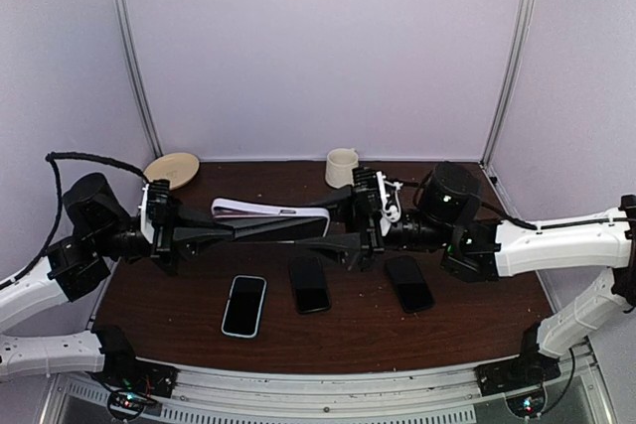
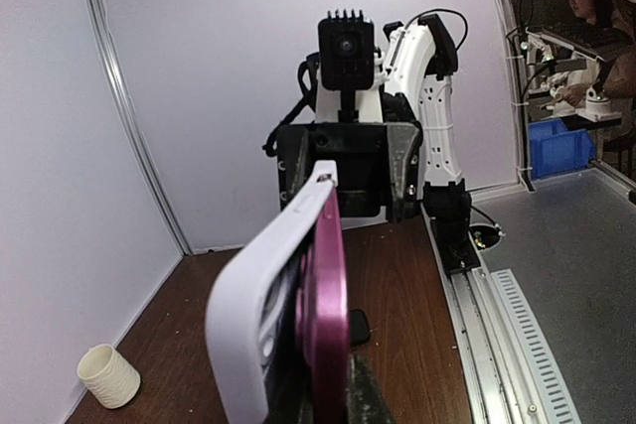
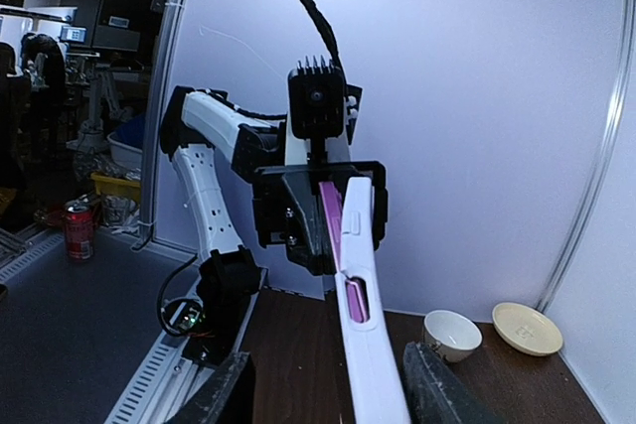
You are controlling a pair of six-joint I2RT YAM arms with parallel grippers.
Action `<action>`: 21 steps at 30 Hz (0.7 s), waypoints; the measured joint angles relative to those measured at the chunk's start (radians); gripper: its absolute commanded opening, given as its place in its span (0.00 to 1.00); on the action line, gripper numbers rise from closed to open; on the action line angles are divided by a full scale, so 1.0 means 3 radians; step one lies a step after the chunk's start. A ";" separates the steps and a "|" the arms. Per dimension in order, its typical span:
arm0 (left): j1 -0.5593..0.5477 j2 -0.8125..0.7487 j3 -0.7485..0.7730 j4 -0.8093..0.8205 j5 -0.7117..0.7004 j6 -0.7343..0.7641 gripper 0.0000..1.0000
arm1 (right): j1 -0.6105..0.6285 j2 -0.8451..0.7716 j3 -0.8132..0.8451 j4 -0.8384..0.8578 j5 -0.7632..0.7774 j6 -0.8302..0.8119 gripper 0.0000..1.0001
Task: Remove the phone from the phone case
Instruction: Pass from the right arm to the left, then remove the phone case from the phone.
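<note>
Two robot arms hold a cased phone in the air between them, above a dark wooden table (image 1: 159, 335).

The left gripper (image 1: 234, 230) is clamped tight on one end of the pink phone (image 2: 326, 315). The white phone case (image 2: 243, 335) is still on the phone but bulges away from it at that end. The right gripper (image 1: 340, 223) stands open, one finger on each side of the case's other end, not pressing it. On the table below lie a phone in a pale blue case (image 1: 244, 305) and two black phones (image 1: 310, 285) (image 1: 409, 283). A ribbed cup (image 1: 342, 168) and a tan dish (image 1: 172, 170) sit near the back wall.
</note>
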 measured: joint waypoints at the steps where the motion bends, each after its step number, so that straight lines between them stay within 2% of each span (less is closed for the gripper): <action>1: 0.0000 0.0001 0.0003 -0.0043 -0.0009 0.0036 0.00 | 0.0000 -0.0065 -0.0076 -0.0031 0.0061 -0.0001 0.60; 3: 0.0000 0.0020 0.0023 -0.0146 -0.0028 0.0131 0.00 | 0.0000 -0.0198 -0.0202 -0.0089 0.0177 0.0004 0.65; 8: 0.0000 0.0137 0.0149 -0.0431 -0.0038 0.0369 0.00 | 0.0000 -0.0562 -0.0365 -0.0406 0.0473 0.0003 0.67; 11: 0.0000 0.0211 0.0238 -0.0604 -0.0053 0.0523 0.00 | 0.0000 -0.0730 -0.0365 -0.0650 0.0641 0.0014 0.80; 13: 0.0000 0.0258 0.0286 -0.0699 -0.0058 0.0635 0.00 | 0.0000 -0.0809 -0.0364 -0.0841 0.0768 0.0017 0.92; 21: 0.0000 0.0479 0.0559 -0.1373 -0.0057 0.1356 0.00 | 0.0014 -0.0905 -0.0277 -0.1692 0.1436 0.0006 0.99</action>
